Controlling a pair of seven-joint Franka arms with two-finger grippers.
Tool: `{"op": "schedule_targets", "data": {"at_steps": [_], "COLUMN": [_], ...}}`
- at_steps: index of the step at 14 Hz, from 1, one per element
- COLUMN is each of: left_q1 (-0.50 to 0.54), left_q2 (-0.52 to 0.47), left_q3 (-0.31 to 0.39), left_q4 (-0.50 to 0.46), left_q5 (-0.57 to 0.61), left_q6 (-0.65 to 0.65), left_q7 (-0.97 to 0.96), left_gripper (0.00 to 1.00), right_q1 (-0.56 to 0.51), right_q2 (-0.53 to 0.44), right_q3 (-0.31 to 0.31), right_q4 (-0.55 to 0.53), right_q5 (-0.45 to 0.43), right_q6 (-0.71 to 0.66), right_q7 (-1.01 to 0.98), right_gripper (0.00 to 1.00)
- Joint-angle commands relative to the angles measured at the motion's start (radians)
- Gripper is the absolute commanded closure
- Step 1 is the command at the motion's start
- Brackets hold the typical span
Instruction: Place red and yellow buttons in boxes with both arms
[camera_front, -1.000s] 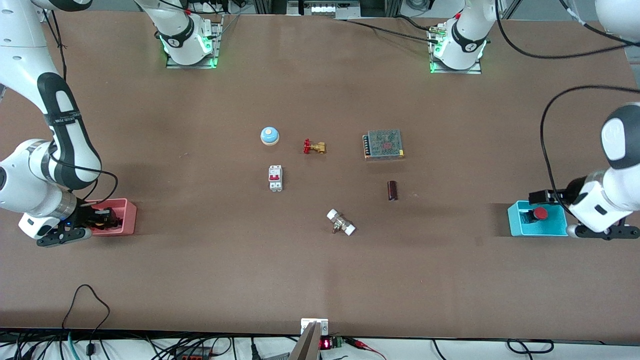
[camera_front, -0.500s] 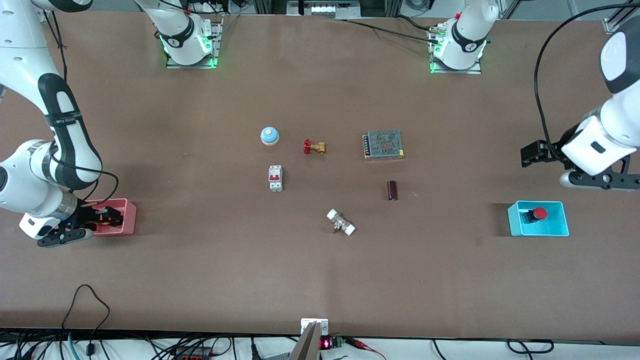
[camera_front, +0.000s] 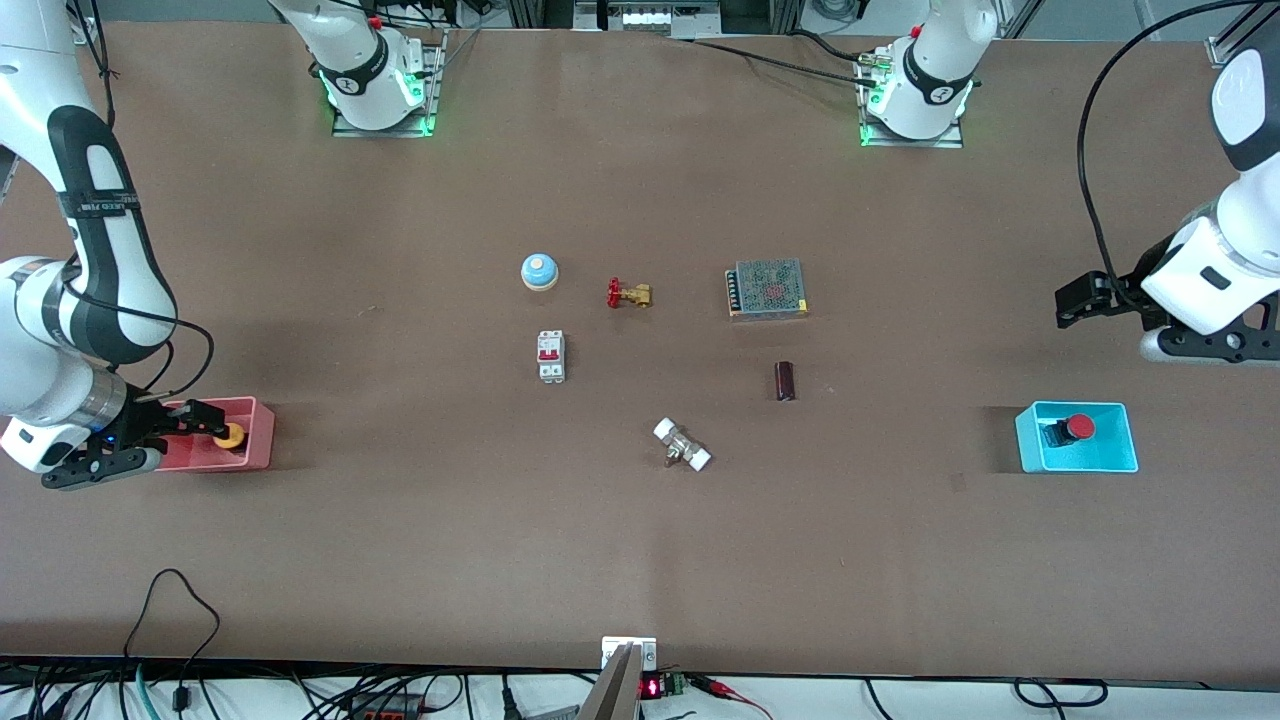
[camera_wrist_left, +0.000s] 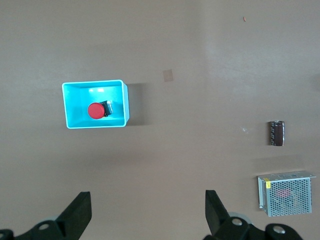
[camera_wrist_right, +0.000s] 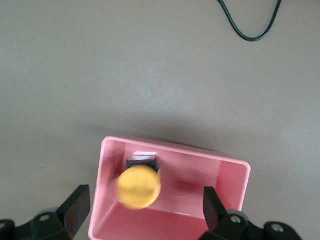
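Observation:
The yellow button (camera_front: 230, 436) lies in the pink-red box (camera_front: 258, 445) at the right arm's end of the table. My right gripper (camera_front: 205, 420) hangs open just over that box, its fingers apart on either side of the button (camera_wrist_right: 139, 186) and not touching it. The box wall (camera_wrist_right: 230, 180) shows below the gripper (camera_wrist_right: 145, 205). The red button (camera_front: 1079, 427) lies in the cyan-blue box (camera_front: 1030, 445) at the left arm's end. My left gripper (camera_front: 1072, 302) is open and empty, raised over bare table beside that box (camera_wrist_left: 95, 84), which holds the red button (camera_wrist_left: 95, 110).
Mid-table stand a blue dome bell (camera_front: 539, 270), a brass valve with a red handle (camera_front: 628, 294), a mesh-topped metal unit (camera_front: 767, 288), a white breaker (camera_front: 551, 355), a dark cylinder (camera_front: 785, 380) and a white-ended fitting (camera_front: 682, 445).
My left gripper rose from the cyan box, leaving the red button in it. My right gripper opened and drew back a little; the yellow button now lies free in the pink box.

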Motion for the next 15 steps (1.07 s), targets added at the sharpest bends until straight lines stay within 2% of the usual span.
{"op": "schedule_targets", "data": {"at_steps": [1, 5, 6, 8, 12, 15], "left_q1": [0.006, 0.006, 0.006, 0.007, 0.007, 0.007], "left_q2": [-0.082, -0.108, -0.108, -0.107, -0.107, -0.107], "left_q3": [-0.011, -0.025, -0.025, -0.025, -0.024, -0.025], "left_q4": [-0.05, -0.073, -0.073, -0.07, -0.07, -0.067], "left_q5": [-0.001, -0.003, -0.001, -0.001, -0.001, -0.001], "left_q6": [-0.02, -0.029, -0.034, -0.049, -0.049, -0.051], "left_q7": [0.023, 0.025, 0.025, 0.025, 0.023, 0.021], "left_gripper": [0.0, 0.0, 0.0, 0.0, 0.0, 0.0], "right_q1": [-0.002, -0.002, 0.007, 0.065, 0.162, 0.208], "right_q2": [-0.009, -0.014, -0.05, -0.173, -0.395, -0.508], "right_q3": [0.002, 0.002, 0.002, 0.001, 0.001, 0.001], "right_q4": [-0.02, -0.026, -0.034, -0.063, -0.065, -0.069], "right_q5": [0.022, 0.022, 0.022, 0.022, 0.006, -0.015], "right_q6": [-0.002, -0.002, -0.013, -0.144, -0.379, -0.462], "right_q7": [-0.028, -0.014, -0.014, 0.02, 0.337, 0.42], "right_gripper": [0.0, 0.0, 0.0, 0.0, 0.0, 0.0]}}
